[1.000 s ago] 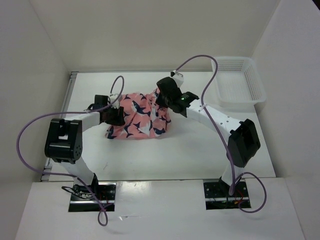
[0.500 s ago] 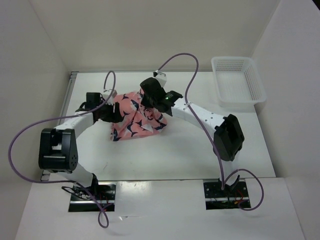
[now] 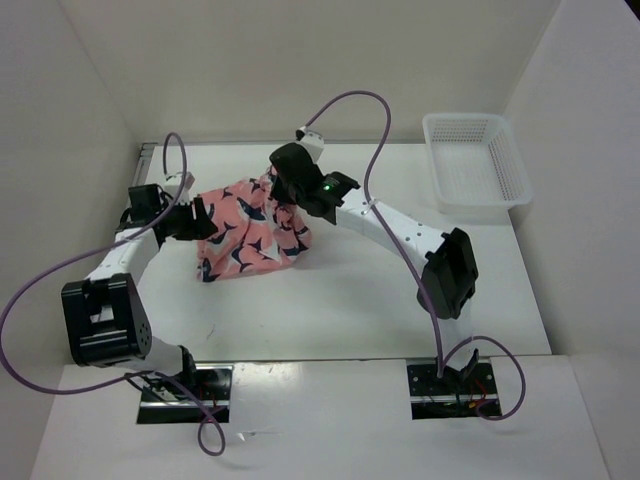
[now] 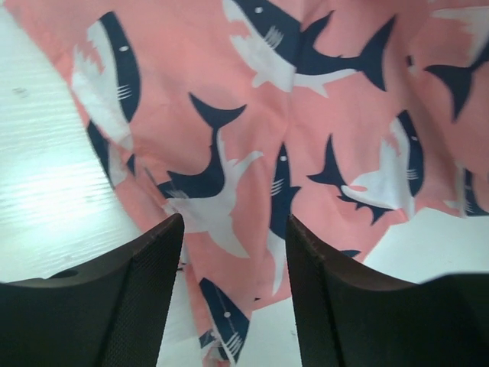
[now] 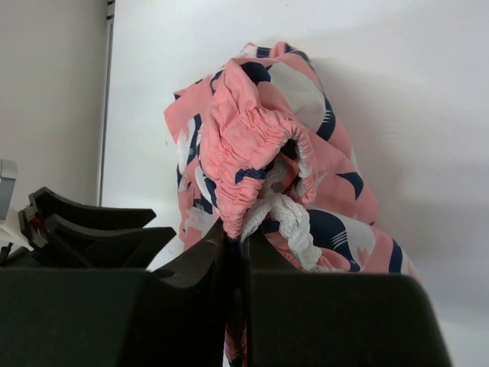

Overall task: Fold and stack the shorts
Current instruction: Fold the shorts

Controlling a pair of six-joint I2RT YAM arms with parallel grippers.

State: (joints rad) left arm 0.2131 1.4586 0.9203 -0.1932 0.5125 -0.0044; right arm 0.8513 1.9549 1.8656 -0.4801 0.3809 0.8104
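Looking at the table (image 3: 400, 320) from above, the shorts (image 3: 245, 232) sit bunched in a crumpled heap toward the far left corner, partly lifted off the surface between the two arms. The right gripper (image 5: 233, 229) is clamped tight on the gathered elastic waistband (image 5: 244, 138), holding that bit up, and a white drawstring (image 5: 294, 225) hangs right next to its fingers. The left gripper (image 4: 234, 229) has its jaws set fairly wide at the left end of the heap. Shark-print fabric fills the gap between them, but honestly I can't tell if either finger actually touches it. The white mesh basket (image 3: 514, 160) is over in the far right corner, well apart from the shorts, which lie outside it.
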